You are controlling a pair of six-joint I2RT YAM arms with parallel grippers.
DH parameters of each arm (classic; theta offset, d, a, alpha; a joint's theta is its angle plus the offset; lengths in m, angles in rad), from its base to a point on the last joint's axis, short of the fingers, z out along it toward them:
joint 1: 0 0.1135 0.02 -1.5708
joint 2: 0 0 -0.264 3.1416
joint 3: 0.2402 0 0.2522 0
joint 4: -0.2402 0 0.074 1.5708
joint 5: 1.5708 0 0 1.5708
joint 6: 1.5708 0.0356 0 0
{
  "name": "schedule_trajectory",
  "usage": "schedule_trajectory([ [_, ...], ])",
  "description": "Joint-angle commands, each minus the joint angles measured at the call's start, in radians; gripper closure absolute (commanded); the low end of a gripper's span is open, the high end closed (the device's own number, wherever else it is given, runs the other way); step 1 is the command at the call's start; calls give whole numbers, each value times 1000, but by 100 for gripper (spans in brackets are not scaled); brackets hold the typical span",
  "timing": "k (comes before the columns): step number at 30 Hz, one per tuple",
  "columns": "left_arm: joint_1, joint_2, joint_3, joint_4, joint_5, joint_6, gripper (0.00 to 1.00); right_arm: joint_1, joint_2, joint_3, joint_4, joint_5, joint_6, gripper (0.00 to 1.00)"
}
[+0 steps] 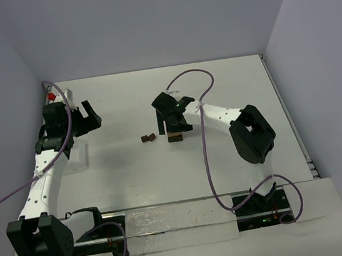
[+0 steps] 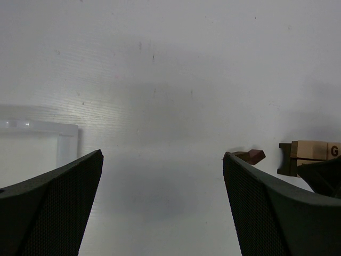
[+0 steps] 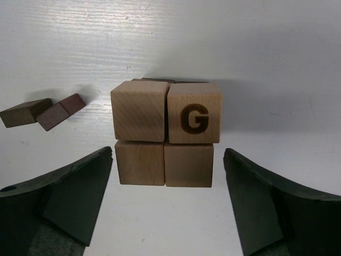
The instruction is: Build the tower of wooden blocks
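Note:
The wood block tower [image 3: 165,133] is a stack of light tan cubes, two over two facing me, one marked "G" [image 3: 194,118], with dark blocks just showing behind the top. It stands mid-table [image 1: 174,137]. My right gripper [image 3: 168,160] is open and empty, its fingers on either side of the stack's lower cubes without touching them; from above it [image 1: 172,126] hangs right over the tower. Two loose dark brown blocks [image 3: 40,112] lie left of the tower [image 1: 147,138]. My left gripper [image 2: 162,157] is open and empty over bare table at the far left [image 1: 96,117].
A white plastic tray [image 2: 40,128] lies at the left, beneath the left arm [image 1: 76,158]. The left wrist view catches one dark block [image 2: 256,156] and the tower [image 2: 311,151] at its right edge. Walls enclose the table at the back and sides.

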Motion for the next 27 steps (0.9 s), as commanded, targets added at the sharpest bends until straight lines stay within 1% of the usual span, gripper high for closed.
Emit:
schedule_trajectory([
  [1, 8, -1, 52, 20, 23, -7, 1, -8, -6, 27, -7, 5, -2, 3],
  [3, 8, -2, 55, 13, 43, 4, 1, -8, -19, 23, -3, -6, -10, 1],
  [9, 8, -6, 67, 3, 132, 48, 1, -3, -67, -6, 15, -17, -28, 0],
  [13, 8, -11, 65, 3, 246, 122, 1, 21, -131, -39, 35, -22, -60, 0],
  [17, 8, -9, 60, -5, 388, 201, 1, 68, -210, -110, 64, -19, -96, 0],
  [20, 8, -4, 67, -18, 464, 248, 1, 84, -248, -154, 78, -21, -121, 0],
  [21, 5, 2, 71, -27, 475, 266, 1, 87, -261, -164, 82, -24, -127, 0],
  [23, -35, 30, 90, -74, 465, 361, 3, 87, -307, -179, 89, -43, -149, 0],
  [27, -136, 95, 102, -122, 383, 400, 13, 87, -383, -210, 137, -90, -187, 0],
])
